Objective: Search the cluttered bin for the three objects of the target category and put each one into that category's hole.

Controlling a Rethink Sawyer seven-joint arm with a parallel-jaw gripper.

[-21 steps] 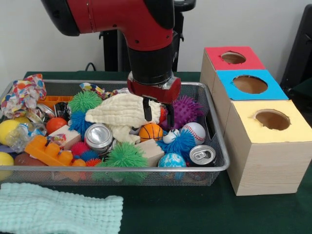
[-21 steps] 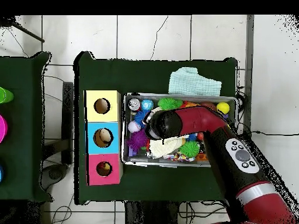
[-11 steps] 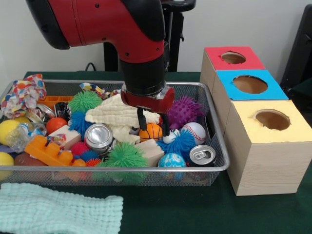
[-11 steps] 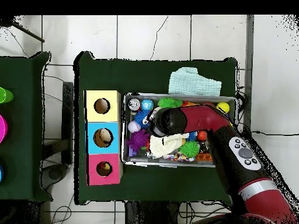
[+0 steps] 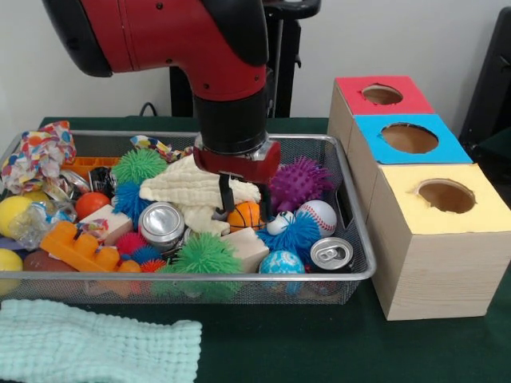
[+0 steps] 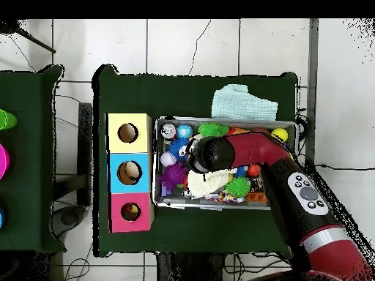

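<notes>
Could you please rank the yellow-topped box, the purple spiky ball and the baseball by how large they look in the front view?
1. yellow-topped box
2. purple spiky ball
3. baseball

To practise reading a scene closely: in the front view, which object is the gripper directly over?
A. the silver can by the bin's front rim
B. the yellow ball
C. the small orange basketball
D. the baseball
C: the gripper straddles the small orange basketball, beside the cream cloth.
</notes>
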